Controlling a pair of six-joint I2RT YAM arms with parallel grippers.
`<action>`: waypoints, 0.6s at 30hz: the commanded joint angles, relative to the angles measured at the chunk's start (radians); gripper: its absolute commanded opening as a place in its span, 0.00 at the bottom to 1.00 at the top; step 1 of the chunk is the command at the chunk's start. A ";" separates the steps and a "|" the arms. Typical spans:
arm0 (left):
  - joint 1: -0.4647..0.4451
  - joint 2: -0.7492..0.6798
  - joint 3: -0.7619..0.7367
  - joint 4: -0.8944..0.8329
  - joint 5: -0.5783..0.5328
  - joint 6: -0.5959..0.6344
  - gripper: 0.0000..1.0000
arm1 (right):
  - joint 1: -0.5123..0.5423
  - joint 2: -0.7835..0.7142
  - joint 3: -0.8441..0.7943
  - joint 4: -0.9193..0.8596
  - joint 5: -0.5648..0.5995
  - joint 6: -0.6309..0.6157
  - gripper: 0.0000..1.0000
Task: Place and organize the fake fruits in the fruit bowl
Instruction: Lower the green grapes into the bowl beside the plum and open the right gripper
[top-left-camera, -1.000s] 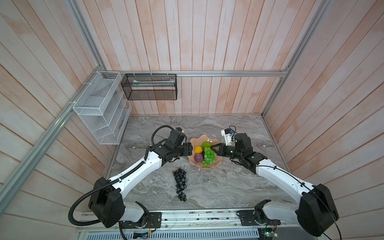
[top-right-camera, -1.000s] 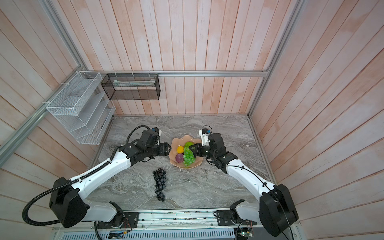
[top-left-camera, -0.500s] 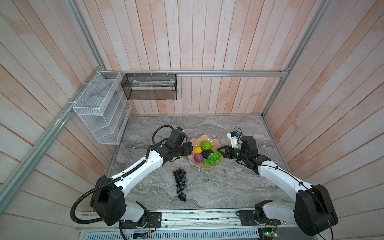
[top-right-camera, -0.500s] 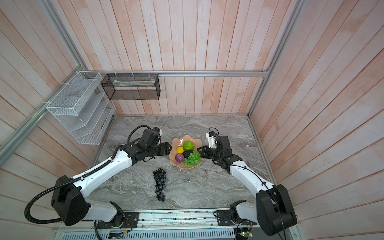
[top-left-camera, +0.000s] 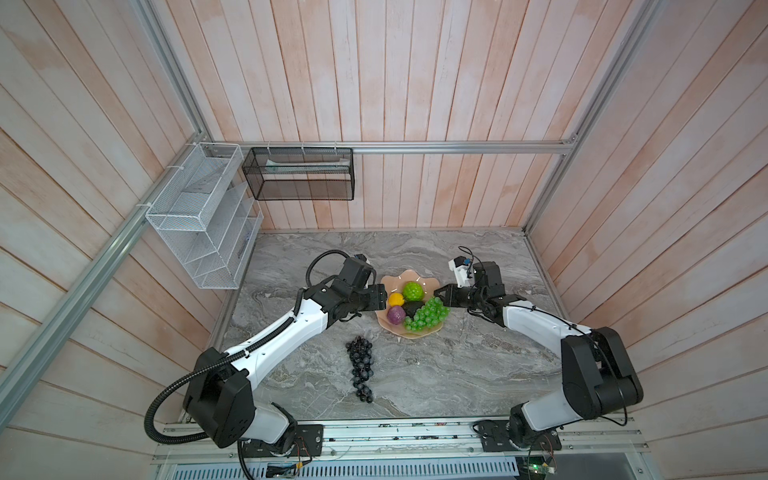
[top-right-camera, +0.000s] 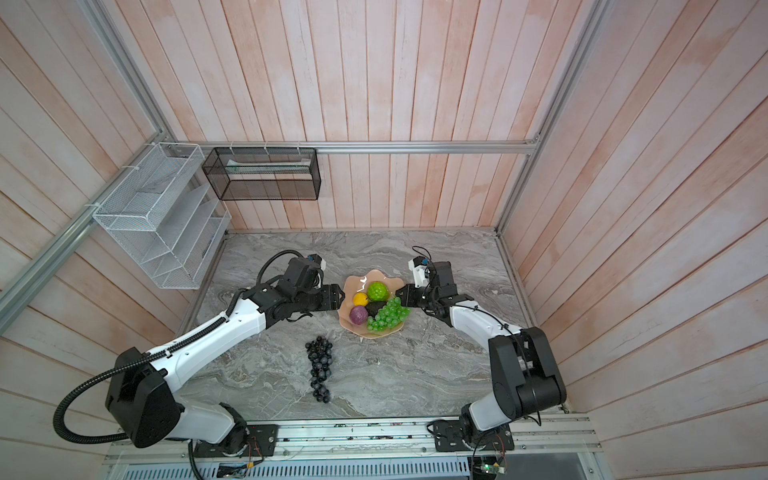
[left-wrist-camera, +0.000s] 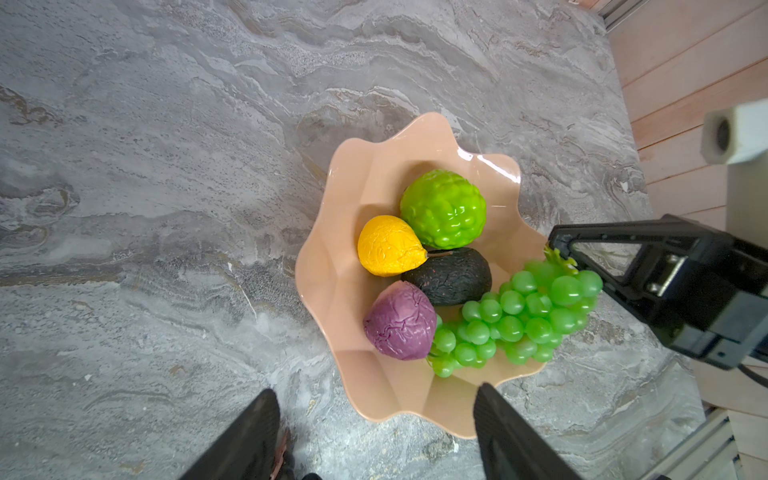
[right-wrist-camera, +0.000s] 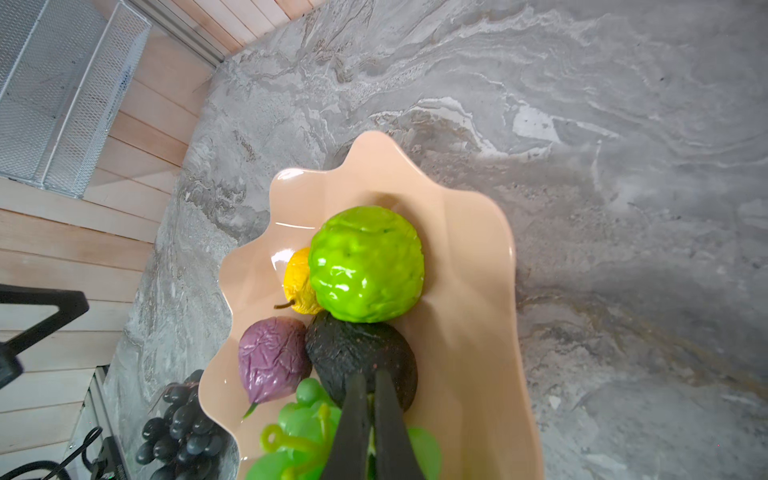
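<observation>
The right fingers (right-wrist-camera: 353, 424) are recorded as drawn back from over the middle of the bowl (left-wrist-camera: 365, 187), where they stood a second ago, to its right rim. The green grape bunch (left-wrist-camera: 519, 316) has been shifted with them toward that side. The left fingers (left-wrist-camera: 249, 440) and the dark grape bunch (top-left-camera: 360, 368) are found unmoved.

The right fingers are clenched on the stem of the green grape bunch, whose stem end overhangs the rim. The left fingers are spread wide and nothing is held. One is seen over the bowl's left rim, but contact cannot be determined.

Inside the bowl, the green ball (left-wrist-camera: 442, 208), yellow fruit (left-wrist-camera: 388, 245), avocado (left-wrist-camera: 451, 276) and purple fruit (left-wrist-camera: 399, 322) are packed together. The green grape bunch is laid against the last two. The dark grape bunch is left on the table (top-left-camera: 436, 374), apart from the bowl.
</observation>
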 joint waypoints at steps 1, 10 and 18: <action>0.005 0.029 0.044 -0.021 0.014 0.009 0.76 | -0.004 0.044 0.055 0.002 -0.014 -0.047 0.00; 0.004 0.055 0.052 -0.024 0.053 0.003 0.77 | -0.004 0.163 0.143 -0.023 -0.052 -0.085 0.00; 0.005 0.025 0.029 -0.074 0.081 -0.007 0.78 | -0.004 0.149 0.207 -0.113 -0.017 -0.142 0.29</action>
